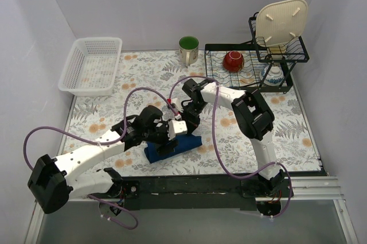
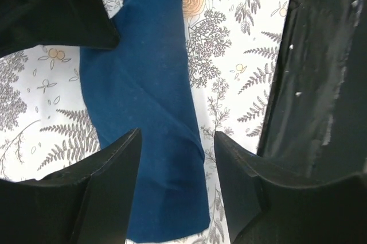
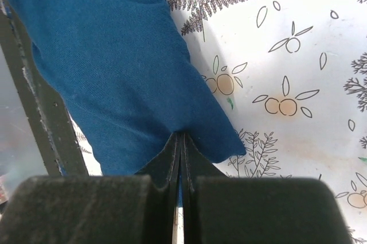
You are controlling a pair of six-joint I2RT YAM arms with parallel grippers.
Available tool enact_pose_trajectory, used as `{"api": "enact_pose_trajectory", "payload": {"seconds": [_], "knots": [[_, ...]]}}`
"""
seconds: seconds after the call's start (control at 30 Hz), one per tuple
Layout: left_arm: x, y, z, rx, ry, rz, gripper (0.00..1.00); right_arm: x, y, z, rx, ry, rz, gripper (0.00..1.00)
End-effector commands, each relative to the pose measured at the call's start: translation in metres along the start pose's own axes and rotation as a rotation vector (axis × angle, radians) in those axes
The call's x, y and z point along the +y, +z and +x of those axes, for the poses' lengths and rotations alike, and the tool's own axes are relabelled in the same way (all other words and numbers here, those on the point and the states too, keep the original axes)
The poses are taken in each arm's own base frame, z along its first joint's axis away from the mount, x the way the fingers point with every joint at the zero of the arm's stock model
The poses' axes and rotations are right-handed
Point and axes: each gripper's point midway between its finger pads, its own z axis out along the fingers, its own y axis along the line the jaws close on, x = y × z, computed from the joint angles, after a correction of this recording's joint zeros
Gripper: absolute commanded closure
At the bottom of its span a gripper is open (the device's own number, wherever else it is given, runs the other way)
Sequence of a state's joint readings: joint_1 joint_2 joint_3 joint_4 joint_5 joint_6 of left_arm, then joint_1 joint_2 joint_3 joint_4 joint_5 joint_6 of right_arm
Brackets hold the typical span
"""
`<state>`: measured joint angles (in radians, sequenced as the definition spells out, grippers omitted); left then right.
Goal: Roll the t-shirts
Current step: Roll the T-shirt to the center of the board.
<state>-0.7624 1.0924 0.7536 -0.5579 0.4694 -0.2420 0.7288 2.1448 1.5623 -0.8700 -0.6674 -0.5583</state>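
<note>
Where the top view has both arms bent in over the front of the worktop (image 1: pixel 287 123), we find the t-shirt (image 1: pixel 155 153) lying as a narrow, dark navy-blue bundle. It sits slantwise, just beyond the black rail (image 1: pixel 200 185) that carries the arm bases. We cannot make out a chest print from any view.

Our left hand (image 1: pixel 166 145) is over the near-left part of the bundle. Its wrist camera shows the left hand (image 2: pixel 176 140) released, one finger (image 2: pixel 114 169) on each side of the blue strip (image 2: pixel 143 95) and clear space between them. Whether the fingers touch the cloth we cannot tell.

Our right hand (image 1: pixel 191 129) reaches down to the far-right end. In its wrist view the right hand (image 3: pixel 180 135) is clenched, jaws pressed together with a fold of the t-shirt (image 3: pixel 114 54) caught between them, and the cloth puckers toward that pinch.

At the back left of the worktop stands a white basket (image 1: pixel 92 66). A green mug (image 1: pixel 188 49) is at the back middle, beside a black wire dish rack (image 1: pixel 213 74). The rack holds a red bowl (image 1: pixel 233 60) and, on its raised tier, a cream plate (image 1: pixel 281 21) leaning upright.
</note>
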Motion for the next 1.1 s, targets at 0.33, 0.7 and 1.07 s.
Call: {"api": "enact_pose_trajectory", "payload": {"seconds": [0.33,0.7,1.07], "knots": [[0.009,0.059,0.026,0.036,0.375,-0.228,0.46,-0.016,0.025,0.023,0.088,0.0,-0.051,0.99],[0.021,0.059,0.08,0.195,0.472,-0.28,0.65,-0.008,0.025,0.033,0.106,0.026,-0.106,0.99],[-0.015,0.057,0.068,0.153,0.244,-0.027,0.94,-0.019,0.003,0.029,0.075,0.021,-0.029,0.99]]}}
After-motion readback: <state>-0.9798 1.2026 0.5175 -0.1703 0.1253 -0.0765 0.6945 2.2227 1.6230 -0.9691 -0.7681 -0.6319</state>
